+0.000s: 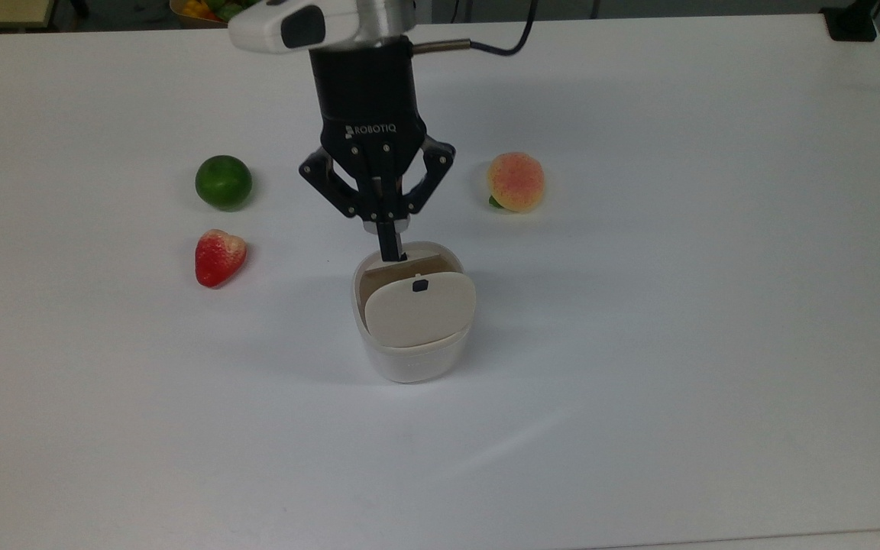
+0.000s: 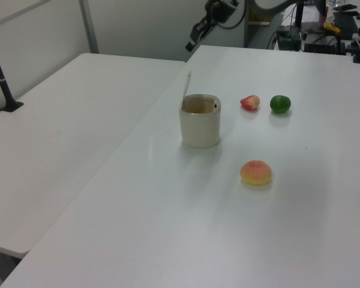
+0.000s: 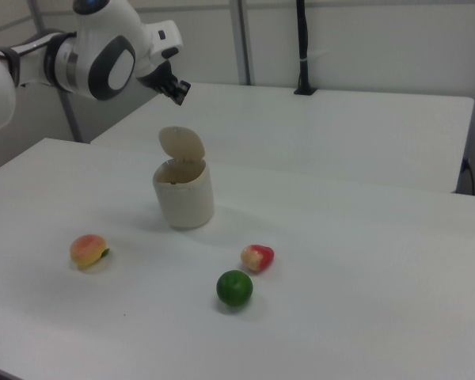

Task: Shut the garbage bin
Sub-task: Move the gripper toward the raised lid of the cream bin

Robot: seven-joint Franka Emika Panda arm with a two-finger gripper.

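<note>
In the top view, going left to right across the white table (image 1: pixel 715 344): a green lime (image 1: pixel 223 182) sits at about 10 o'clock from the garbage bin (image 1: pixel 414 359), with a red strawberry (image 1: pixel 218 257) just below it at about 9 o'clock. The bin stands near the middle of the table, upright on its base, its long axis vertical and its mouth facing up. Its beige lid (image 1: pixel 418 308) is raised on the hinge, standing nearly upright, with the small black tab (image 1: pixel 420 285) near its free upper edge. The lid's flat face is turned toward 6 o'clock, away from the arm.

The gripper (image 1: pixel 392 248) hangs above the bin's far rim at 12 o'clock, pointing down, its two fingers pressed together into one narrow black tip with nothing between them. In the right view the gripper (image 3: pixel 176 93) is above the lid (image 3: pixel 182 145) and apart from it; in the left view it (image 2: pixel 193 43) is well above the bin (image 2: pixel 200 125).

A peach (image 1: pixel 516 182) lies at about 2 o'clock from the bin, well apart from it.
</note>
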